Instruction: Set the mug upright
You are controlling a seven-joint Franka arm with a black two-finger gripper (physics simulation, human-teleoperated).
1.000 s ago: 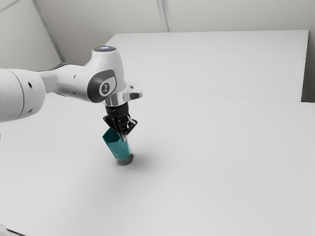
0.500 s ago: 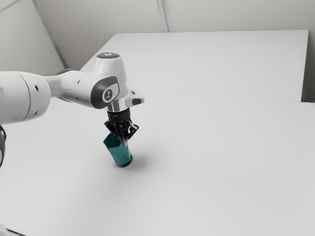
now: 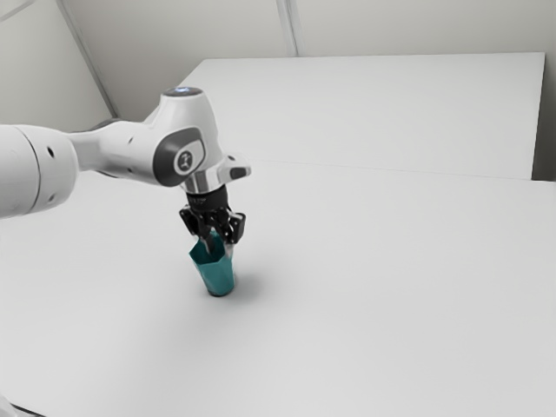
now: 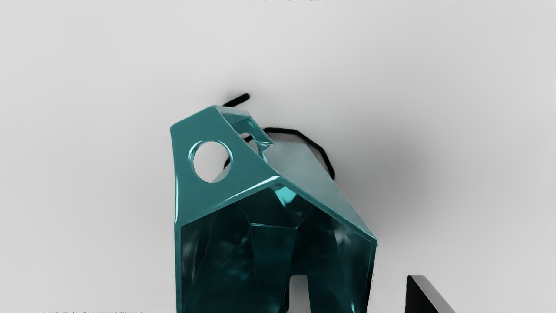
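The gripper [image 3: 220,249] has its two fingers apart: one reaches into the mouth of the teal mug [image 3: 217,276], the other is outside, with the mug wall between them and a gap before the outer one. The mug is on the tabletop [image 3: 391,295], well in from its far edge, and leans a little to the exterior view's left. Its handle [image 4: 195,134] has a round hole. Behind the far edge is a pale panel [image 3: 373,109]; the arm [image 3: 130,149] comes over the tabletop from the exterior view's left. Compared with the earlier frames, the mug leans less and the fingers are wider apart.
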